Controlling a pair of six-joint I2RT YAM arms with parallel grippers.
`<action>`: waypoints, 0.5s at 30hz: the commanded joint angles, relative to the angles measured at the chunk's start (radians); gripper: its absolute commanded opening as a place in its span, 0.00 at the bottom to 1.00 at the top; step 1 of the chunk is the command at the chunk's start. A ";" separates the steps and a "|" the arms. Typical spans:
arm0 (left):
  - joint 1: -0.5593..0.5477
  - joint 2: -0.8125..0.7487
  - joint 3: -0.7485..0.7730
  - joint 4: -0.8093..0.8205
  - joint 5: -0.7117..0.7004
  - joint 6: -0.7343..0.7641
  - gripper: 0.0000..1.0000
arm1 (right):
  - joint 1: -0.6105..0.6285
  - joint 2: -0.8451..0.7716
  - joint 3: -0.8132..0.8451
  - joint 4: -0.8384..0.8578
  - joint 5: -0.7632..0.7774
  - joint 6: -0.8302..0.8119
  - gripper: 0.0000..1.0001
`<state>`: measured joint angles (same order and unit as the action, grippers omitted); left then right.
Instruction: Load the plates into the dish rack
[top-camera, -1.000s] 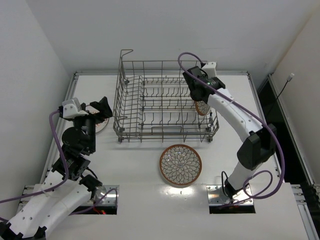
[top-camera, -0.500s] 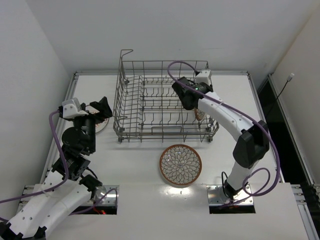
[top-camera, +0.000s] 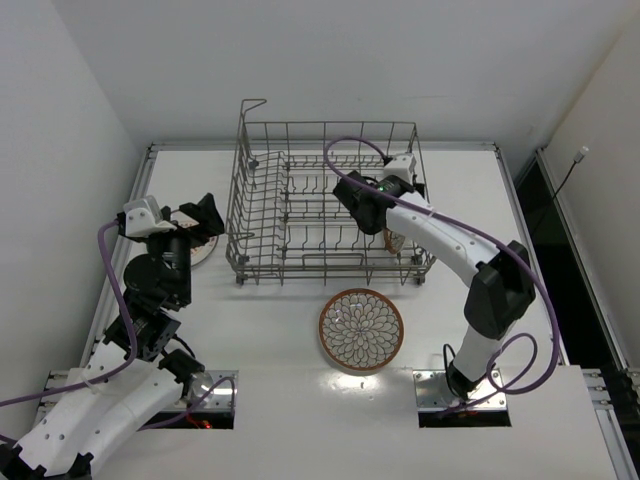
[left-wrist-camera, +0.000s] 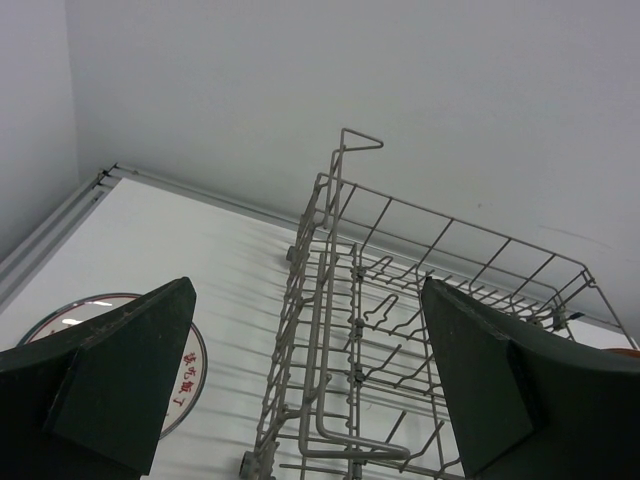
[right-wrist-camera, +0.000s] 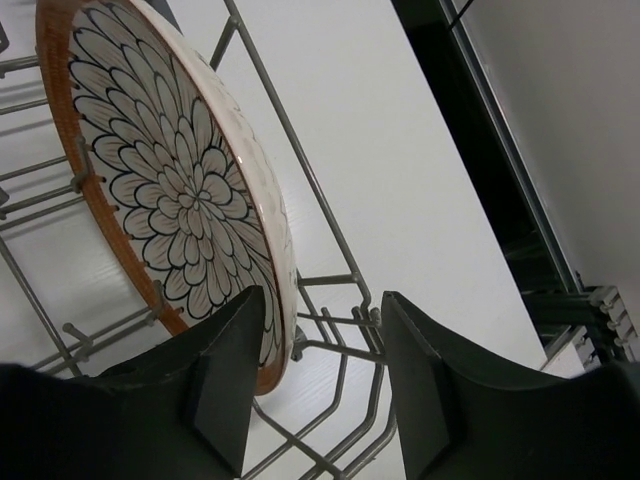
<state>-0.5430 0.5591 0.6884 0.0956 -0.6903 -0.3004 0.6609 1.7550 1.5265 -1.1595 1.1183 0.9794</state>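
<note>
Found one petal-patterned plate (right-wrist-camera: 170, 190) standing on edge at the 3 o'clock end of the dish rack (top-camera: 300, 215); judged one of three loaded. Saw its rim within the wide-open right gripper (right-wrist-camera: 320, 390), not clamped. Noted two left on the table (top-camera: 270, 320): a brown-rimmed plate (top-camera: 361, 330) at the rack's 6 o'clock, a white plate (top-camera: 203, 252) at 9 o'clock by the open left gripper (top-camera: 205, 213).
</note>
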 joint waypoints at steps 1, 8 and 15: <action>-0.008 -0.007 -0.003 0.033 -0.012 -0.002 0.95 | 0.013 -0.038 0.076 -0.040 0.032 0.041 0.47; -0.008 -0.007 -0.003 0.033 -0.021 -0.002 0.95 | 0.022 -0.204 0.179 0.021 -0.113 -0.152 0.71; -0.008 -0.007 -0.003 0.033 -0.021 -0.002 0.95 | 0.022 -0.721 -0.330 0.282 -0.601 -0.196 1.00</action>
<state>-0.5430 0.5591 0.6884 0.0956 -0.7002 -0.3004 0.6769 1.2339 1.4216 -0.9886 0.7887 0.7944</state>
